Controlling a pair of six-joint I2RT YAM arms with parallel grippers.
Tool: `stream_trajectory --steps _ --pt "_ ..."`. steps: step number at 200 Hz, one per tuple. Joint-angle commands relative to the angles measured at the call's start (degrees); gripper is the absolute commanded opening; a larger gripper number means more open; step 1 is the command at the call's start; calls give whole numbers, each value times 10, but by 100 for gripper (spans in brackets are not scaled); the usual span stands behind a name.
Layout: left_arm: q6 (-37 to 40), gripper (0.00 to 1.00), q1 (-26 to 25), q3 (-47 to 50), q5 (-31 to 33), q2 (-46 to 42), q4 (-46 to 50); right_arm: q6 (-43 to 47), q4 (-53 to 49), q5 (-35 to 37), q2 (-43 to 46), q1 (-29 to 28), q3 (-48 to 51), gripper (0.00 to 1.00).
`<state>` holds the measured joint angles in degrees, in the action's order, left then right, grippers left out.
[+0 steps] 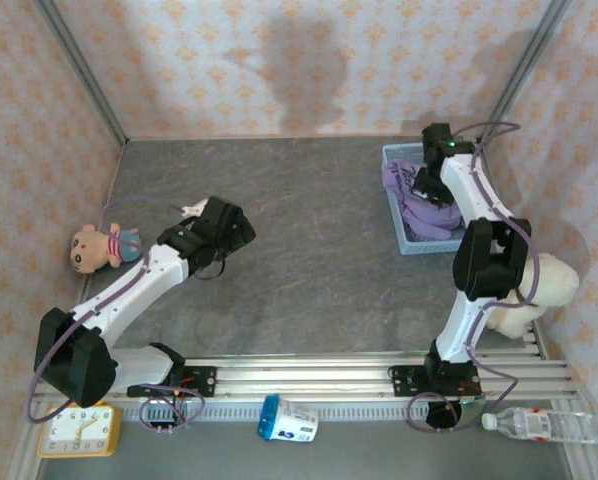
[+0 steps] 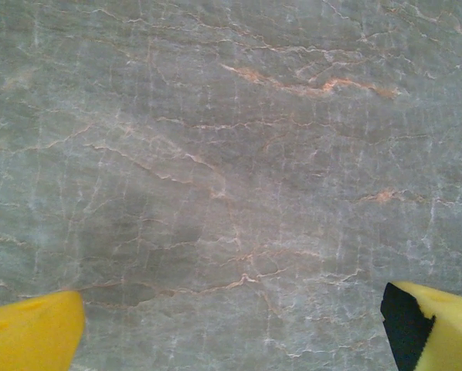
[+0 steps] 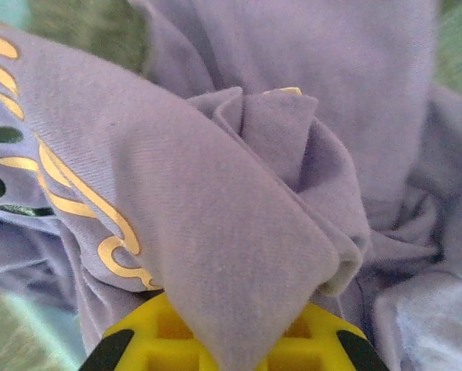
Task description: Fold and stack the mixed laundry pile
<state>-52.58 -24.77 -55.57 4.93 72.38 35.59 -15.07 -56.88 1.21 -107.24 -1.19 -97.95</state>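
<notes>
Here, the right arm (image 1: 469, 300) rises steeply from its base at the near rail (image 1: 309, 378). It bends at a high elbow and reaches away from the base, down into the light blue basket (image 1: 391, 158). The right hand (image 3: 231, 344) is closed tight, with a fold of the lilac shirt (image 3: 239, 232) pinched between its yellow fingers (image 3: 169, 328). The shirt lies bunched inside the basket, its gold print turned to the left in the wrist view.

The left arm (image 1: 129, 285) stretches low and slantwise from the near left corner toward the middle of the table (image 1: 319, 280). The left hand (image 2: 231, 328) hangs over bare stone with its jaws spread wide and nothing between them.

The basket sits at the far right of the table, close to the back wall. A white plush (image 1: 544, 285) lies just beside the right arm's elbow, against the right wall. A small doll (image 1: 99, 247) lies by the left wall, near the left forearm. Between the two arms the table is open stone. Along the near edge, in front of the rail, lie a clock (image 1: 79, 430), a cup (image 1: 289, 418) and a bottle (image 1: 539, 425).
</notes>
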Motion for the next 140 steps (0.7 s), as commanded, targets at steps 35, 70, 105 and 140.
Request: stream_trajectory --steps 35,70,105,140 --pt "22 100 45 -61 -51 21 -13 -20 15 -187 136 -8 -179 0" --pt "28 100 65 -75 -60 24 -17 -67 23 -312 110 -79 -335 0" --pt "26 100 88 -74 -36 7 -4 -154 103 -381 95 -167 -317 0" --pt "27 100 99 -54 6 -35 15 -216 183 -349 92 -214 -132 2"
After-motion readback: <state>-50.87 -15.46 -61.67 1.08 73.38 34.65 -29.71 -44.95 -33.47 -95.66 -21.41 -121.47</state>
